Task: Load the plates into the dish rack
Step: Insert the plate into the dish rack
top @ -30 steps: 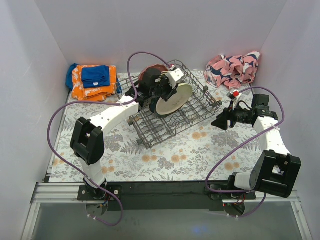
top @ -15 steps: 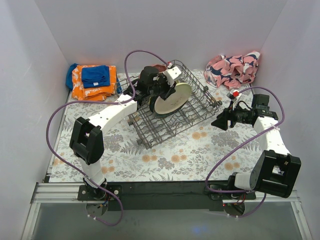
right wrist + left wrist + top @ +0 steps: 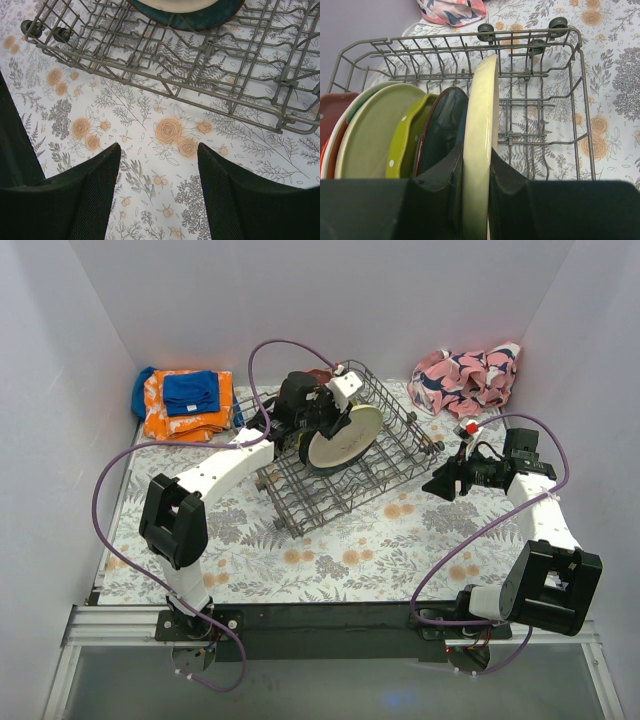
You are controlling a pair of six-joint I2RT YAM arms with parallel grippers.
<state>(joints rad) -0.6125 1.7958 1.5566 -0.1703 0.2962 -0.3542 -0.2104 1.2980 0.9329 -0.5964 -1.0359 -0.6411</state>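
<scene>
Left wrist: left claw tight on cream plate; right claw agape by rack.

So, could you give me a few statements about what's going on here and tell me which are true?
1. The left gripper is clamped on a cream plate standing on edge in the dish rack. True.
2. The right gripper holds a plate too. False: it is open and empty over the flowered tablecloth.
3. The cream plate is alone in the rack. False: a dark teal plate and a lime dotted plate stand beside it, among others.
4. A pink patterned cloth lies at the far right. True.
5. The orange and blue cloths lie inside the rack. False: they sit outside it, in the far left corner.
</scene>
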